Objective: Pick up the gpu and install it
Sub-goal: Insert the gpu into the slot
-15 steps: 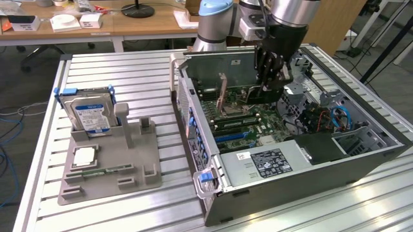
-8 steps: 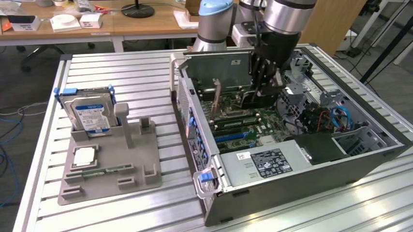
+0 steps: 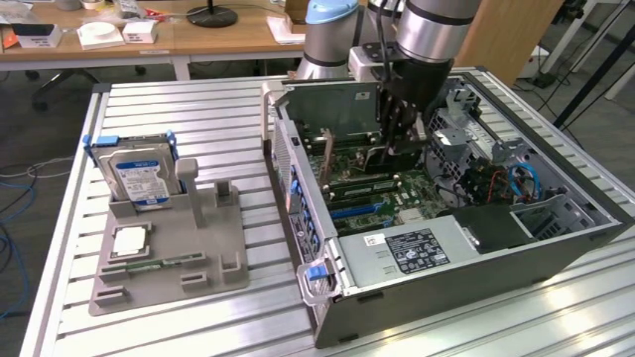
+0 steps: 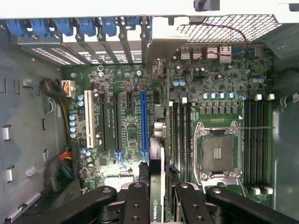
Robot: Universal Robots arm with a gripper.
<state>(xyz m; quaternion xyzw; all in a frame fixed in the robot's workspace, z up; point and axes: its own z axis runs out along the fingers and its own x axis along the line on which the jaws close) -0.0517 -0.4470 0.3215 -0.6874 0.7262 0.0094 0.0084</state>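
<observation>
Where the arm's silver wrist drops into the open case (image 3: 476,245), the gripper (image 3: 397,145) hangs over the motherboard with its black, jointed fingers (image 4: 136,205) pressed in from both sides on the gpu (image 4: 156,205). In the wrist view the gripper (image 4: 160,185) pinches the card edge-on: a thin, flat, dark slab with a small green-and-white logo on the narrow face between the finger links. The card is held off the board, roughly in line with the long blue slot (image 4: 143,123); whether its edge touches the slot I cannot tell.

The motherboard (image 4: 126,93) is dark green and dense with solder points and small blue-topped cylindrical capacitors. A long white slot (image 4: 88,123) lies parallel to the blue one, with black slots between them. A square metal-framed socket (image 4: 218,151) sits well apart from them, flanked by narrow memory slots.

The case is grey sheet steel with perforated panels and blue plastic clips, and it lies on its side on a ribbed aluminium table (image 3: 198,111). To the exterior view's left, a matte grey moulded tray (image 3: 198,245) holds a silver hard drive (image 3: 139,175) upright in a blue-clipped frame, a square chip (image 3: 129,242) lying flat, and a narrow green memory stick (image 3: 159,262).
</observation>
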